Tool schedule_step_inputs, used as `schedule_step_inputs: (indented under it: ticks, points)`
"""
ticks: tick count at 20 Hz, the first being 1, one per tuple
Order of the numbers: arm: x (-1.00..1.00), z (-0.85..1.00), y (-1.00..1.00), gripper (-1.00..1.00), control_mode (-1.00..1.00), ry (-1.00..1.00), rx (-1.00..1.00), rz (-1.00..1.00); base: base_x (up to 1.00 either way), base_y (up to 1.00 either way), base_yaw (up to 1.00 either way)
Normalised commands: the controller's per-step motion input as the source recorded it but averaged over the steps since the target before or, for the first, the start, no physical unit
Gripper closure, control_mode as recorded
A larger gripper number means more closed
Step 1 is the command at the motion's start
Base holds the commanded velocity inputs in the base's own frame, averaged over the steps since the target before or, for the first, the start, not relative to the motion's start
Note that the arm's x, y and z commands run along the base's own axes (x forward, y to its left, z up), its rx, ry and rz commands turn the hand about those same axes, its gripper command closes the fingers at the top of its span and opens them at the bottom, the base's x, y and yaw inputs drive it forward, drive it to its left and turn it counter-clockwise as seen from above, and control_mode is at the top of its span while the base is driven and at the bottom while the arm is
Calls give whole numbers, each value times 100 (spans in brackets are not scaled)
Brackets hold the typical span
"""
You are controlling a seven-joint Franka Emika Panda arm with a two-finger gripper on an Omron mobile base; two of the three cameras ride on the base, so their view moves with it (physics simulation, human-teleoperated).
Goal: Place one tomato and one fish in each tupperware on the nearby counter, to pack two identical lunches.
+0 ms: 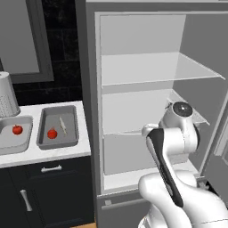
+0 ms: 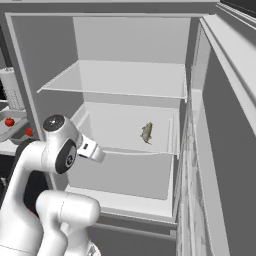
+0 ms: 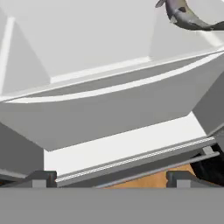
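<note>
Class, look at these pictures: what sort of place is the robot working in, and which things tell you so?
A kitchen, computer-rendered. An open fridge with shelves holds a fish; beside it a white counter over dark cabinets carries trays with tomatoes.

fish [image 2: 146,133] on fridge shelf [image 2: 125,145]
</note>
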Motion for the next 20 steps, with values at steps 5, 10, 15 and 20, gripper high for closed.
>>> schedule_step_inputs:
  ticks: [5,10,15,20]
  points:
    - [26,100,-91,-100,-100,-17,2,-3,0,0,0]
    - [54,81,-99,-100,-100,10,8,-2,0,0,0]
    - [75,-7,-50,-100,-100,18,0,0,0,0,0]
    - [88,-84,0,-100,-100,5,-12,0,0,0,0]
